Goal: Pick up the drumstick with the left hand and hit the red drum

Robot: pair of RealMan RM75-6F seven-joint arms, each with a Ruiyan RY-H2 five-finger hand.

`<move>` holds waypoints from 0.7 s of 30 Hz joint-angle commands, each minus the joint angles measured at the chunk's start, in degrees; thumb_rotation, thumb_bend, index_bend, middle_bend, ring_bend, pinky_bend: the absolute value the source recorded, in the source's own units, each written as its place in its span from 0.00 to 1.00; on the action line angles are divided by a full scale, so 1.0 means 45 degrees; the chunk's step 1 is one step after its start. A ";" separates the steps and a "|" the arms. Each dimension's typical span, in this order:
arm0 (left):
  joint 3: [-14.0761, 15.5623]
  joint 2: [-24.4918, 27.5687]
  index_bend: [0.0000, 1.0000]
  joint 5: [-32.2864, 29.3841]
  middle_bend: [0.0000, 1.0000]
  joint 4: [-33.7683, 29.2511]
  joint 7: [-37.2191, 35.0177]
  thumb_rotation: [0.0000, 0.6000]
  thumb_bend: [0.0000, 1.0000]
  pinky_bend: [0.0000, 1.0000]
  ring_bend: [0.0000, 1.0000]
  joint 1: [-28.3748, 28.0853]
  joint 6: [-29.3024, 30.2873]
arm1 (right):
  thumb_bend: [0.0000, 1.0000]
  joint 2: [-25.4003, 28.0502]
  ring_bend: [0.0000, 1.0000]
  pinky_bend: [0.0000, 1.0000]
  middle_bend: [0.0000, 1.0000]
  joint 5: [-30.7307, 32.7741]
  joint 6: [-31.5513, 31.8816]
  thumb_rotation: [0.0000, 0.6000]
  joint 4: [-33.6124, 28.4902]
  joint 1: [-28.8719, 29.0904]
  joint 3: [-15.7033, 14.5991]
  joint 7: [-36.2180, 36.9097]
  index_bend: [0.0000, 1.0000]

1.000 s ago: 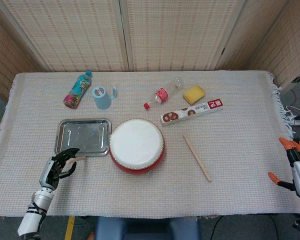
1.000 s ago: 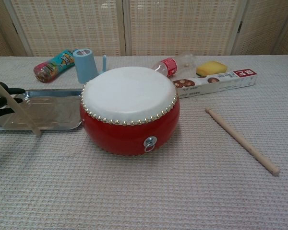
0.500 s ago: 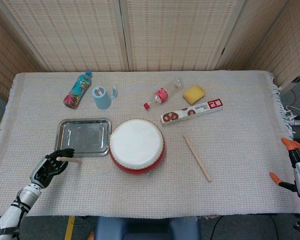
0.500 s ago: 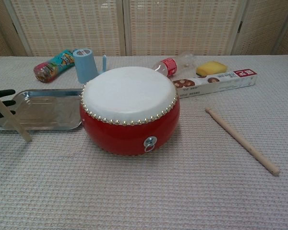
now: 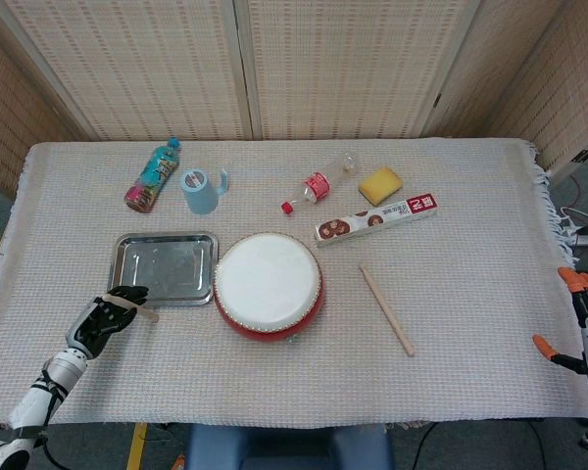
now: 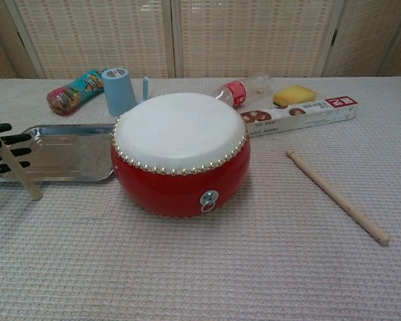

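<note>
Head view is showing the left hand (image 5: 100, 318) sitting at the lower left of the frame, just below the front left corner of the metal tray (image 5: 165, 266), with its dark fingers (image 5: 127, 294) extended against a drumstick (image 5: 129, 308) that is lying across them; in the chest view the same drumstick (image 6: 13, 164) is slanting down from the left edge of the frame, its lower tip reaching the woven cloth (image 6: 200, 267) that is covering the tabletop, just in front of the tray's near rim. The red drum (image 5: 269, 285) is standing at the centre of the frame, right of the tray and touching or nearly touching its edge — its white skin facing up. A second drumstick (image 5: 386, 309) is lying loose on the cloth to the right of the drum, well apart from both hands. The right hand (image 5: 586, 328) is hanging at the far right edge of the frame, off the cloth, its orange-tipped fingers spread apart and holding nothing. Along the upper part of the frame a colourful bottle (image 5: 153, 176), a blue cup (image 5: 201, 191), a clear bottle (image 5: 319, 182), a yellow sponge (image 5: 380, 183) and a long box (image 5: 376, 219) are resting.
</note>
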 commanded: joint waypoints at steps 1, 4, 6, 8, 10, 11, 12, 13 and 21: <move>-0.0203 -0.0339 0.46 -0.0636 0.34 -0.0006 0.0459 1.00 0.41 0.16 0.24 -0.0044 -0.0017 | 0.18 -0.0001 0.00 0.00 0.10 0.0011 -0.0014 1.00 -0.0001 0.0010 0.0009 0.0000 0.00; -0.0393 -0.0599 0.46 -0.1143 0.36 -0.0036 0.0823 1.00 0.41 0.17 0.26 -0.0056 -0.0009 | 0.18 -0.0004 0.00 0.00 0.10 0.0011 -0.0046 1.00 0.0009 0.0033 0.0016 -0.0006 0.00; -0.0570 -0.0809 0.46 -0.1583 0.38 -0.0033 0.1214 1.00 0.41 0.19 0.28 -0.0039 0.0055 | 0.18 0.0005 0.00 0.00 0.10 0.0016 -0.0068 1.00 0.0000 0.0050 0.0026 0.0000 0.00; -0.0828 -0.1093 0.47 -0.2103 0.41 -0.0069 0.1588 1.00 0.41 0.21 0.30 0.0037 0.0270 | 0.18 0.0021 0.00 0.00 0.10 0.0011 -0.0071 1.00 -0.0008 0.0051 0.0025 -0.0004 0.00; -0.1019 -0.1277 0.47 -0.2444 0.43 -0.0135 0.1893 1.00 0.41 0.25 0.33 0.0072 0.0388 | 0.18 0.0031 0.00 0.00 0.10 0.0018 -0.0059 1.00 -0.0013 0.0046 0.0032 -0.0004 0.00; -0.1114 -0.1424 0.47 -0.2588 0.44 -0.0144 0.2161 1.00 0.41 0.27 0.35 0.0094 0.0515 | 0.18 0.0031 0.00 0.00 0.10 0.0024 -0.0055 1.00 -0.0010 0.0038 0.0028 0.0003 0.00; -0.1159 -0.1514 0.48 -0.2700 0.45 -0.0158 0.2374 1.00 0.41 0.29 0.37 0.0092 0.0534 | 0.18 0.0033 0.00 0.00 0.10 0.0031 -0.0053 1.00 -0.0007 0.0033 0.0027 0.0011 0.00; -0.1224 -0.1620 0.48 -0.2821 0.46 -0.0170 0.2598 1.00 0.41 0.30 0.38 0.0094 0.0593 | 0.18 0.0035 0.00 0.00 0.10 0.0039 -0.0051 1.00 -0.0002 0.0026 0.0026 0.0021 0.00; -0.1529 -0.2503 0.51 -0.3316 0.51 -0.0287 0.4539 1.00 0.41 0.39 0.44 0.0022 0.0960 | 0.18 0.0040 0.00 0.00 0.10 0.0081 -0.0066 1.00 0.0080 0.0000 0.0017 0.0120 0.00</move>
